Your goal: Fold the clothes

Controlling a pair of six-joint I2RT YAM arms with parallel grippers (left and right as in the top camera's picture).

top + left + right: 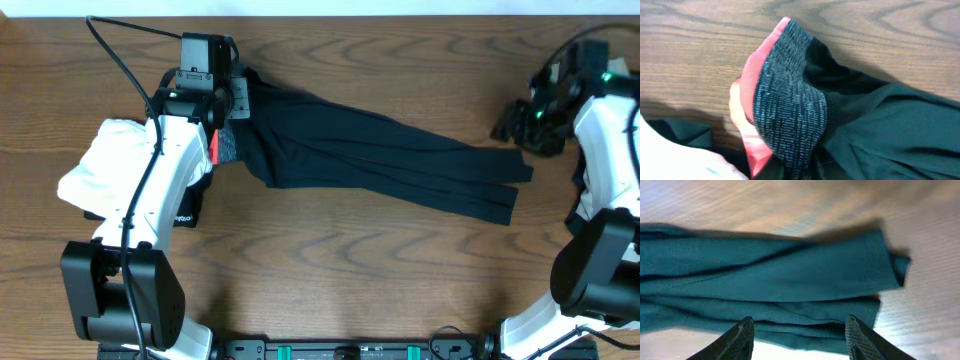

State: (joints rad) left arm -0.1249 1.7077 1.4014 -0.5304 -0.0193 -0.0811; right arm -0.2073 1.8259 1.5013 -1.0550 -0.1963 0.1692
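While the black pants (380, 160) lie stretched across the table (330, 260), the left pincer (222, 110) sits at the waistband (785, 110), its grip unreadable; the right pincer (800, 337) hangs open beside the cuffs, so thin fabric could bunch or slip.

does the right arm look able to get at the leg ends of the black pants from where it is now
Probably yes. The right claw is open just above the leg ends of the black pants, and nothing lies between them on the table.
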